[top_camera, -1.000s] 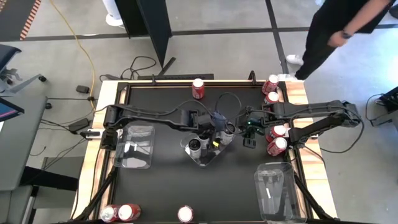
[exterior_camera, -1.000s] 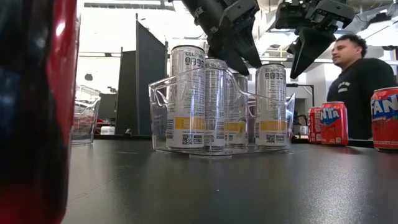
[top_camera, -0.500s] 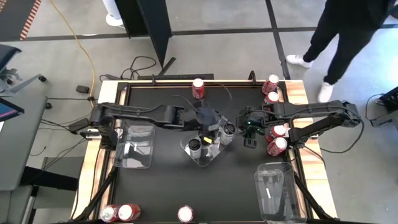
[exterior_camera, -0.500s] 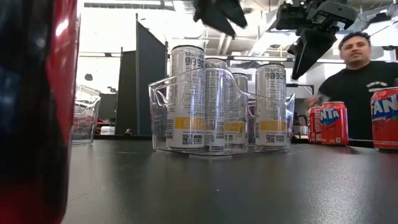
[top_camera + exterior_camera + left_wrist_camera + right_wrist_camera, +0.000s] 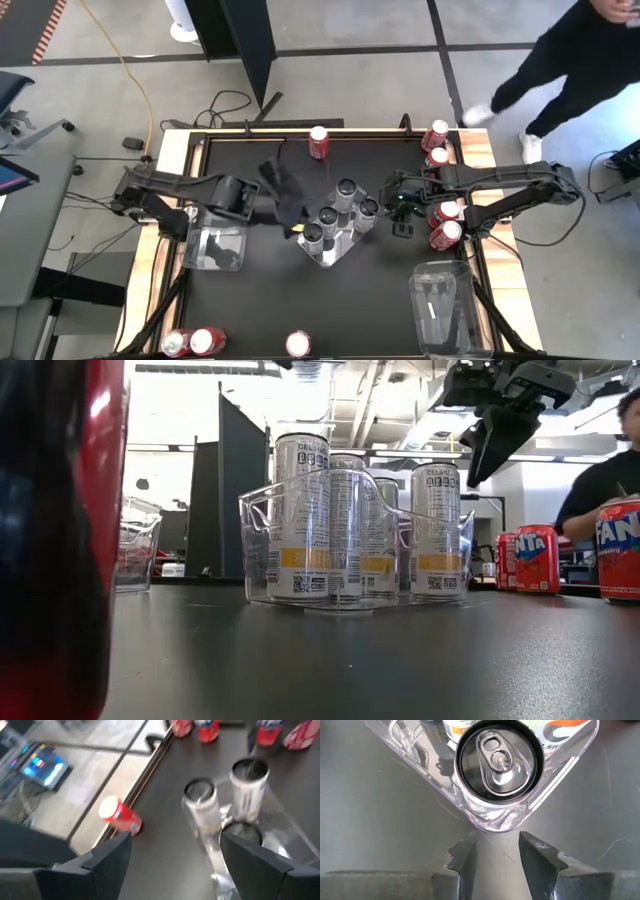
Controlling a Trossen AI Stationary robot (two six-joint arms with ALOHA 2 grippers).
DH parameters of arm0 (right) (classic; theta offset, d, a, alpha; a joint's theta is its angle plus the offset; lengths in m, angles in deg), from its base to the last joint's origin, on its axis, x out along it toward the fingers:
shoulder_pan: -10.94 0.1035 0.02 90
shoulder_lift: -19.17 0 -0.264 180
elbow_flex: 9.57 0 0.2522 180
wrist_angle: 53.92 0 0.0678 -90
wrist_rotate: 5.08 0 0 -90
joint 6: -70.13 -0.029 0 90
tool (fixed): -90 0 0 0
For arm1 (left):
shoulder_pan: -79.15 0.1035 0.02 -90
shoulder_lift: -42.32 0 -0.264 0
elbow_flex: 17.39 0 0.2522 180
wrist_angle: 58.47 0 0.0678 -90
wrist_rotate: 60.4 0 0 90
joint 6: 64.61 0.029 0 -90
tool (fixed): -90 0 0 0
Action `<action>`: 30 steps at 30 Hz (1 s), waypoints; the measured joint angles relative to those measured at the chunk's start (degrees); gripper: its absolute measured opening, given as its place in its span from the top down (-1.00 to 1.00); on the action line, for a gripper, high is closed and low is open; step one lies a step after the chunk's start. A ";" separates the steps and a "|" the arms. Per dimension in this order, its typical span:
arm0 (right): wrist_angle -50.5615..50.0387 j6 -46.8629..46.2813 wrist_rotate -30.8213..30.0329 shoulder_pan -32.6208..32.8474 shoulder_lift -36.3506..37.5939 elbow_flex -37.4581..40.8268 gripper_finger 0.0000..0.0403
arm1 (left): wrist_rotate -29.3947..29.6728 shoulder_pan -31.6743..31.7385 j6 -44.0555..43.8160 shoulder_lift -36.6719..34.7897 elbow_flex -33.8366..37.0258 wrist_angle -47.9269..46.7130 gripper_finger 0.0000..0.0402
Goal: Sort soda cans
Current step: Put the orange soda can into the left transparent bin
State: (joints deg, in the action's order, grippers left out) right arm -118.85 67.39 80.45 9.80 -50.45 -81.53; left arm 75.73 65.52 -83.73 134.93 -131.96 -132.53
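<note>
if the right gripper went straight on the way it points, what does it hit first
Probably bare table top: the right gripper points down just outside the corner of the clear tray holding a silver can, jaws slightly apart.

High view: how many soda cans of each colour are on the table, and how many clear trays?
Red cans: 8
Silver cans, all in the middle tray: 4
Clear trays: 3
Total: 12 cans, 15 things with the trays

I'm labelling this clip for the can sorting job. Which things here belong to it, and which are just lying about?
Job:
silver cans in the middle tray
red cans at the table's edges
two empty trays

Lying about:
yellow cable on the floor
person walking past
</note>
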 joint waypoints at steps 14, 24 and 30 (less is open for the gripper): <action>0.44 -0.22 -0.01 0.00 0.00 0.00 0.20 | 3.68 -8.41 -22.81 0.23 8.26 -10.68 -0.49; 0.33 -3.40 -0.06 0.35 0.00 0.00 0.20 | 3.79 -8.31 -18.51 0.16 8.46 -8.80 -0.49; 1.67 -5.25 -0.22 2.60 0.02 0.54 0.20 | 3.89 -8.23 -16.62 0.16 8.46 -6.18 -0.49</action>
State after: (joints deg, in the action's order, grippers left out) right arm -117.18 62.13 80.23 12.40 -50.43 -80.99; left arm 79.62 57.29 -100.36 135.10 -123.50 -138.71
